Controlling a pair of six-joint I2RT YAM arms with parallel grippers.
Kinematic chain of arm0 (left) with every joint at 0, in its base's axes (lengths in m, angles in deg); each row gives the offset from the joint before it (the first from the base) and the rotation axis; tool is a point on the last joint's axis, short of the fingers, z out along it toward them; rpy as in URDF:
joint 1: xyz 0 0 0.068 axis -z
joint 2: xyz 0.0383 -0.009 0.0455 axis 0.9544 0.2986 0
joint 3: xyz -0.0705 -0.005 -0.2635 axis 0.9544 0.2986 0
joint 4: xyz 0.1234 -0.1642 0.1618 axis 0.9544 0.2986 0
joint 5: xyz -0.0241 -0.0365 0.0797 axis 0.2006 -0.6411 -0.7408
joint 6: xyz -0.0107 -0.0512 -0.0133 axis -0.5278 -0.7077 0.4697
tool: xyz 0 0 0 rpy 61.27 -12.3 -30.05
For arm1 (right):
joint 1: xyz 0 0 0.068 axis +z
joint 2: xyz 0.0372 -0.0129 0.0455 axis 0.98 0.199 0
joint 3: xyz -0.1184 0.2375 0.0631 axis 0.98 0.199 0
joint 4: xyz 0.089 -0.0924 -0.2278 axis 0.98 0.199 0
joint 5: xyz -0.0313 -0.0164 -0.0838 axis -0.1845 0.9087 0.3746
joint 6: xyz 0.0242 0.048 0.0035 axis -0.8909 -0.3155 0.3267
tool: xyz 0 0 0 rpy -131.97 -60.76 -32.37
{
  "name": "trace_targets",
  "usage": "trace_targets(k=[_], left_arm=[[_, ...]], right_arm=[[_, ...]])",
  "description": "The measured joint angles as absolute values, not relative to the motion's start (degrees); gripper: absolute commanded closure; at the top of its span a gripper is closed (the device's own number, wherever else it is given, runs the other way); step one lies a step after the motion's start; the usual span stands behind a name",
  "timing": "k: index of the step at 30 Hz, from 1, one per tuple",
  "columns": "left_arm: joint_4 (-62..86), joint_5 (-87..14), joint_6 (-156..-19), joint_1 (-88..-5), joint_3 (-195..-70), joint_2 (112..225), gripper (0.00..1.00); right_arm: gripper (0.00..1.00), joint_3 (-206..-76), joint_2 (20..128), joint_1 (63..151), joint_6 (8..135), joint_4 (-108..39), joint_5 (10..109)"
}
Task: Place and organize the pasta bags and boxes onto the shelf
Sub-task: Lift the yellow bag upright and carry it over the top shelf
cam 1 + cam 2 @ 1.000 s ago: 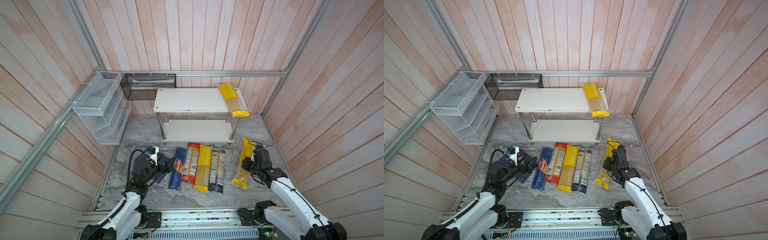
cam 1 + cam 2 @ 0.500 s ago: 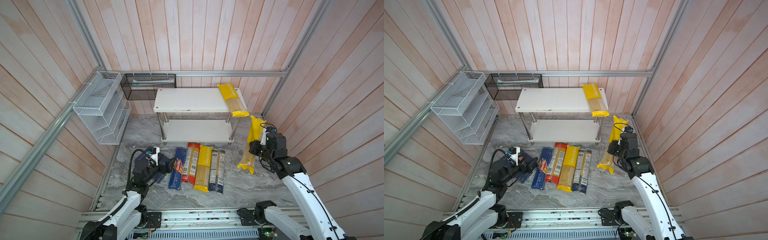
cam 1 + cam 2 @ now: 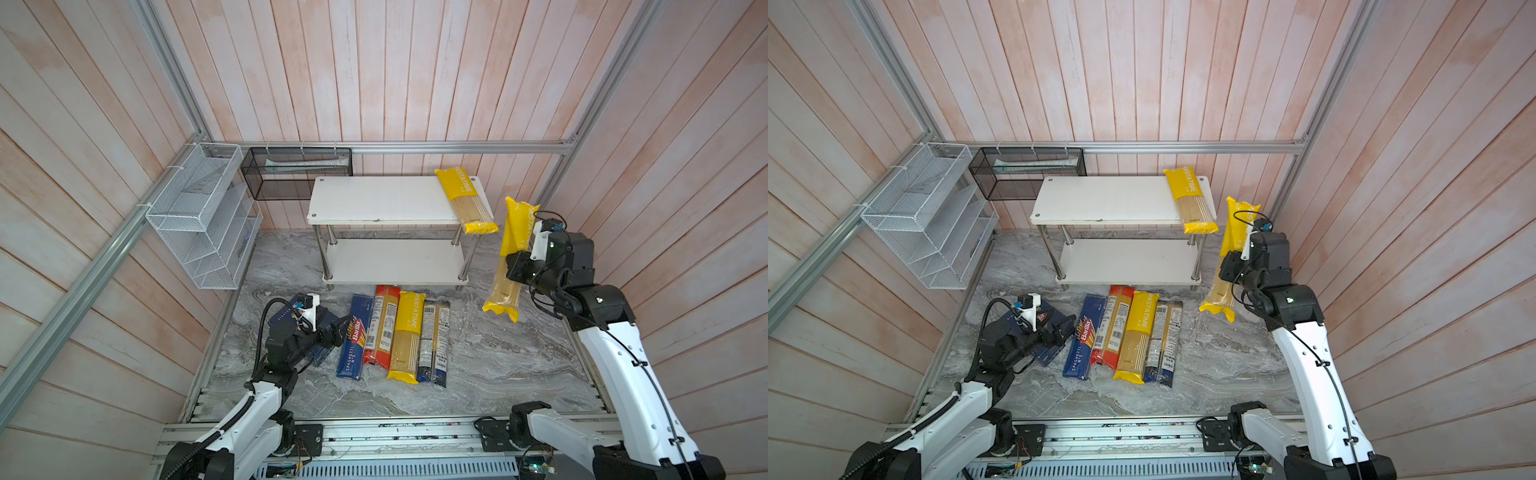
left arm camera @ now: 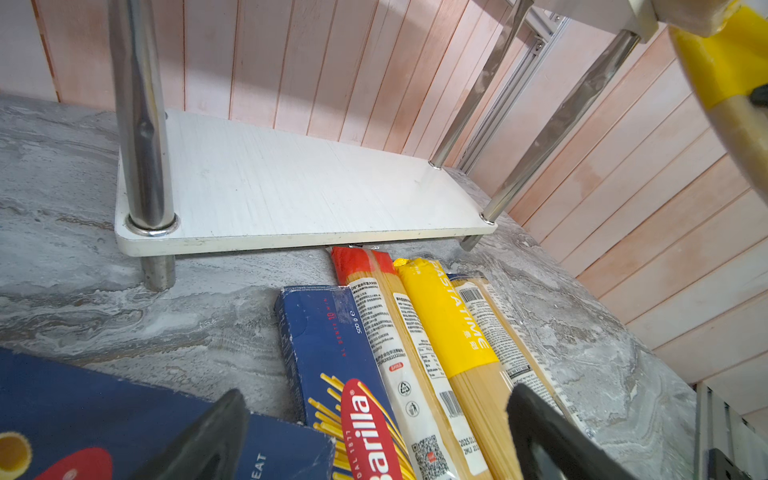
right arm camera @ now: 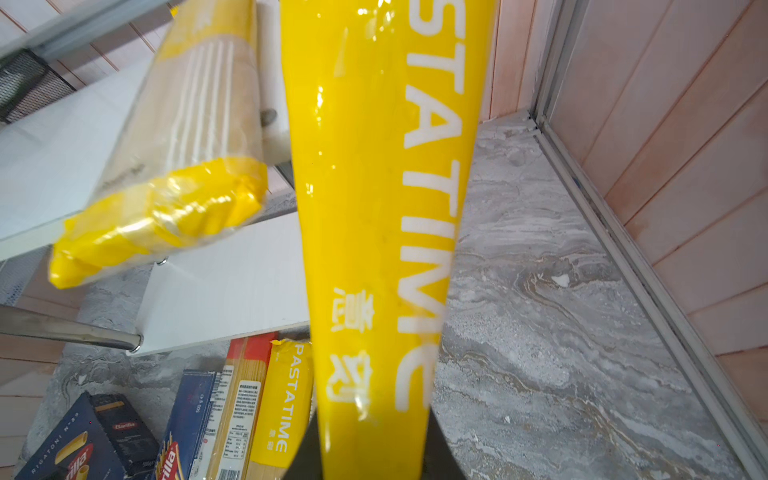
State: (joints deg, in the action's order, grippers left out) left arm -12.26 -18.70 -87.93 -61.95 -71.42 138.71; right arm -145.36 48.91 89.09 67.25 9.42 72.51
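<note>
Holds 1 yellow bag (image 3: 503, 291) clamped in the right gripper (image 3: 515, 268) at right-centre of a top view, long axis nearly up-down in frame, just right of the shelf (image 3: 382, 199); probably calls for swinging it up-left beside the shelved bag (image 3: 467, 199).

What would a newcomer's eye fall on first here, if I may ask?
The right gripper holds a yellow spaghetti bag in the air, right of the white shelf. A second yellow bag lies on its top board at the right end, overhanging the front edge. Four long packs lie side by side on the table.
</note>
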Motion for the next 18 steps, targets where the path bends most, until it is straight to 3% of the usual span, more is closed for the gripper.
trace_targets(k=[18], left_arm=[[-12.28, -19.38, -87.71, -61.69, -71.42, 140.08, 0.0]], right_arm=[[0.99, -169.33, 61.55, 94.97, 70.05, 12.02, 69.29]])
